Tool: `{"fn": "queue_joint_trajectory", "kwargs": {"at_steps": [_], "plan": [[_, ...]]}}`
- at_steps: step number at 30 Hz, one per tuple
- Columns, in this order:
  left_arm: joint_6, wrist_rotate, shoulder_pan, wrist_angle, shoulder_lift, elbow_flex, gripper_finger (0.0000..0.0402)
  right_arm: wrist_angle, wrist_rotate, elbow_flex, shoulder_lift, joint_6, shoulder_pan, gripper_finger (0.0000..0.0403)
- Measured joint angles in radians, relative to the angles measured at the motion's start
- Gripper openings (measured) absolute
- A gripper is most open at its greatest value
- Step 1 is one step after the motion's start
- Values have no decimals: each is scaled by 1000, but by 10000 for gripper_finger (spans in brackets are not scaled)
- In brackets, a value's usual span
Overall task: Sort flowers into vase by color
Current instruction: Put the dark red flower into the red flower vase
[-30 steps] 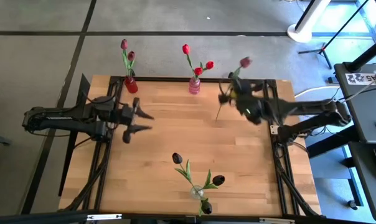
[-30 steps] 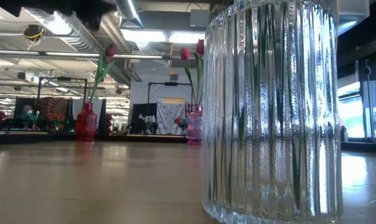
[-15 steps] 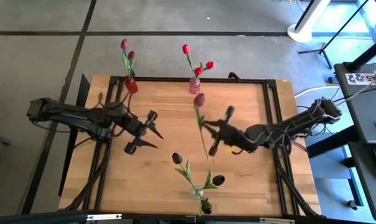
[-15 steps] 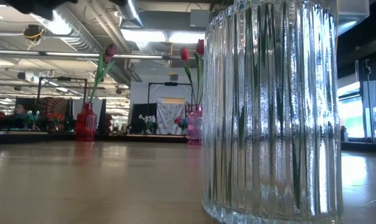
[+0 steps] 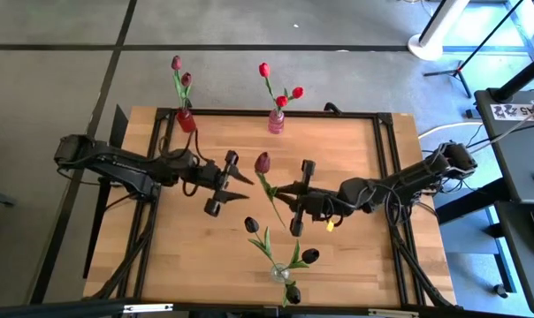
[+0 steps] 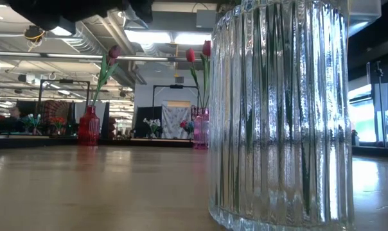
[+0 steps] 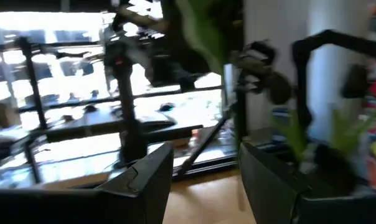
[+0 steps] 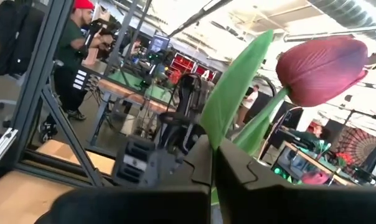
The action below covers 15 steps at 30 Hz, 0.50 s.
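My right gripper is over the table's middle, shut on a maroon-pink tulip whose head and green leaf rise past the fingers. My left gripper stands open just left of that flower, its fingers apart with nothing between them. A red vase at the far edge has two maroon tulips. A pink vase has three red ones. A clear ribbed vase at the near edge holds three near-black tulips. My right gripper pinches the tulip's green stem between its two shut fingers, below the head and beside the leaf's base. The fingers come about level from the table's right and lie across the stem. The flower is lifted clear of the table, tilted, head toward the far left.
The bare wooden tabletop is framed by black rails. The clear vase stands near my right gripper, on its near side. A person in a red cap stands in the room beyond the table.
My right gripper has swung from the far right corner toward the table's middle and turned, carrying the tulip, whose head now points at the left arm. My left gripper has gone toward the table's right edge, toward the flower, staying open.
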Motion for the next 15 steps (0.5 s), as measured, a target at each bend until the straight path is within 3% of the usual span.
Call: {"fn": "queue_joint_trajectory", "kwargs": {"at_steps": [3,10,15], "plan": [[-21,-25,18,-18,5,12,179,0,-15,0,0,0,-10,5],[-63,65,51,-31,61,74,179,-3,-85,0,6,17,-64,5],[-146,61,51,141,147,87,179,15,-95,0,27,15,-91,5]]}}
